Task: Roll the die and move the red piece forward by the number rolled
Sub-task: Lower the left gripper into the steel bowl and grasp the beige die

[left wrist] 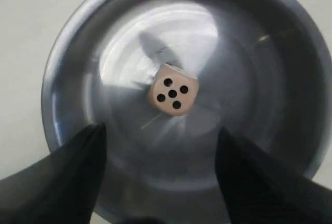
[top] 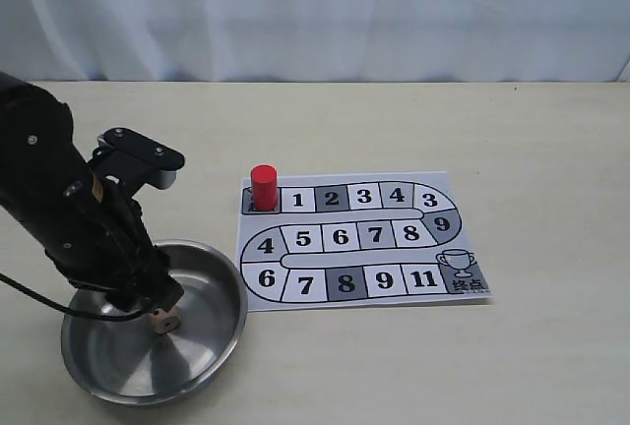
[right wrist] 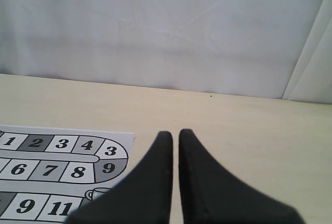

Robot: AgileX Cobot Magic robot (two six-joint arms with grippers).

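The die [left wrist: 172, 90] is in the steel bowl [left wrist: 78, 53], a five-pip face turned to the left wrist camera. My left gripper [left wrist: 161, 130] hangs open just above it, its fingers spread wide to either side and touching nothing. From the exterior view the die [top: 162, 321] shows directly under the left gripper [top: 157, 297], inside the bowl [top: 212, 297]. The red piece [top: 263, 187] stands upright on the first square of the numbered board [top: 341, 237]. My right gripper [right wrist: 176, 133] is shut and empty, hovering off the board's [right wrist: 62, 156] right end; the exterior view does not show it.
The paper board lies flat just right of the bowl, its trophy square [top: 459, 266] at the near right corner. A white backdrop [top: 315, 12] closes the table's far edge. Bare tabletop [top: 551, 189] stretches right of the board.
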